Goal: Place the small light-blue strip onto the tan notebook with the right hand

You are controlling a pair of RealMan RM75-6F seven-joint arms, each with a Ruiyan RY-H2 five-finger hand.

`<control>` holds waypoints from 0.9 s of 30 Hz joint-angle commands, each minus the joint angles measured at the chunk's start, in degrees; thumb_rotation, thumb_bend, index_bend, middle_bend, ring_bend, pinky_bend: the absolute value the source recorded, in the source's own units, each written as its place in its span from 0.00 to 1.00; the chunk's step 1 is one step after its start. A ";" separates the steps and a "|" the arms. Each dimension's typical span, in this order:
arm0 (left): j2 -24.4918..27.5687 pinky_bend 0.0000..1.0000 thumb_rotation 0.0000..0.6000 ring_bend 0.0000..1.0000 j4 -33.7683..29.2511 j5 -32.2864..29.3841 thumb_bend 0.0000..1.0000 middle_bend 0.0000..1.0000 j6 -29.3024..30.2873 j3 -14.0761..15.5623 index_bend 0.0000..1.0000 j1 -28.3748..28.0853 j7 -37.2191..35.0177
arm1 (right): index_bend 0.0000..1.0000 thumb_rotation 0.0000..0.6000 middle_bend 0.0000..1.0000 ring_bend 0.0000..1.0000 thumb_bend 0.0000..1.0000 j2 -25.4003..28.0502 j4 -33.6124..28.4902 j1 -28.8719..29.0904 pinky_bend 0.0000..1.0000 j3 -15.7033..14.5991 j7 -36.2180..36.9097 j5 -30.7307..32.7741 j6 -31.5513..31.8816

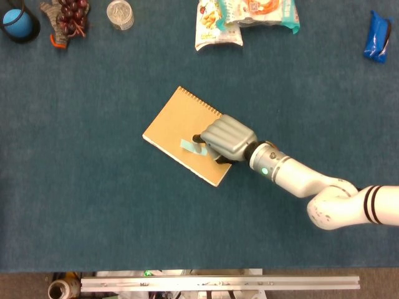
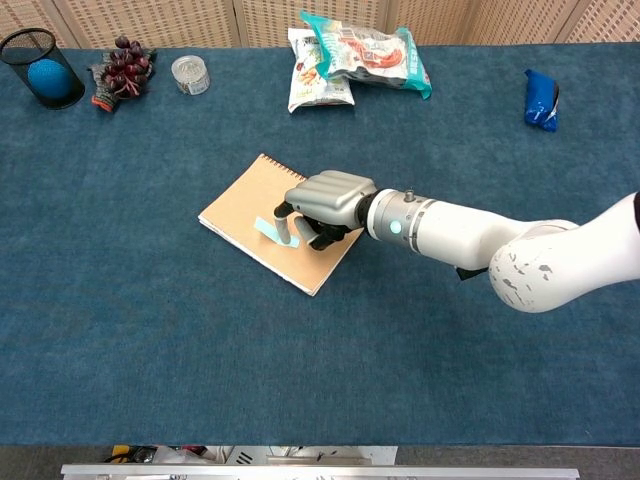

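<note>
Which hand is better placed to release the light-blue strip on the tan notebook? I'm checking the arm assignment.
Right. The right hand is over the tan notebook, fingers at the light-blue strip, which lies over its cover. The left hand shows in neither view.

The tan notebook (image 2: 245,212) lay tilted on the blue surface (image 2: 150,330). The right robot hand (image 2: 325,205) hovered over the notebook's right part, its fingers (image 2: 290,232) curled down around the small light-blue strip (image 2: 268,229), which rested against the cover. Well behind the notebook lay snack bags (image 2: 345,60); far behind it to the left stood a black mesh cup (image 2: 40,68).
</note>
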 commanded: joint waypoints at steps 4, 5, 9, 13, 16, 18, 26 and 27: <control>-0.07 0.17 1.00 0.26 0.22 -0.05 0.31 0.20 0.02 0.00 0.07 0.08 -0.24 | 0.43 0.98 1.00 1.00 1.00 0.08 -0.43 -0.11 1.00 0.02 -0.28 -0.04 0.43; -0.07 0.17 1.00 0.26 0.24 -0.04 0.31 0.20 0.05 0.01 0.07 0.10 -0.29 | 0.43 0.98 1.00 1.00 1.00 0.21 -0.68 -0.18 1.00 0.03 -0.24 -0.16 0.56; -0.08 0.17 1.00 0.26 0.34 0.09 0.31 0.20 0.26 -0.03 0.07 0.16 -0.40 | 0.43 0.98 1.00 1.00 1.00 1.11 -2.06 -0.60 1.00 -0.11 -0.16 -0.82 1.28; -0.10 0.17 1.00 0.26 0.30 0.37 0.31 0.20 0.39 0.00 0.07 0.13 -0.42 | 0.43 0.98 1.00 1.00 1.00 1.70 -2.70 -0.81 1.00 -0.45 -0.56 -0.82 1.37; -0.11 0.17 1.00 0.26 0.32 0.45 0.31 0.20 0.44 0.06 0.07 0.18 -0.43 | 0.43 0.98 1.00 1.00 1.00 1.82 -2.83 -0.89 1.00 -0.68 -1.04 -0.56 1.38; -0.12 0.17 1.00 0.26 0.37 0.42 0.31 0.20 0.45 0.10 0.07 0.25 -0.48 | 0.43 0.98 1.00 1.00 1.00 1.80 -2.82 -0.92 1.00 -0.79 -1.35 -0.27 1.35; -0.05 0.17 1.00 0.26 0.41 0.22 0.31 0.20 0.42 0.12 0.07 0.39 -0.62 | 0.43 0.98 1.00 1.00 1.00 1.93 -3.16 -1.10 1.00 -0.66 -1.94 0.24 1.89; -0.04 0.17 1.00 0.26 0.40 0.23 0.31 0.20 0.41 0.11 0.07 0.38 -0.63 | 0.43 0.98 1.00 1.00 1.00 1.99 -3.16 -1.13 1.00 -0.63 -2.02 0.33 1.95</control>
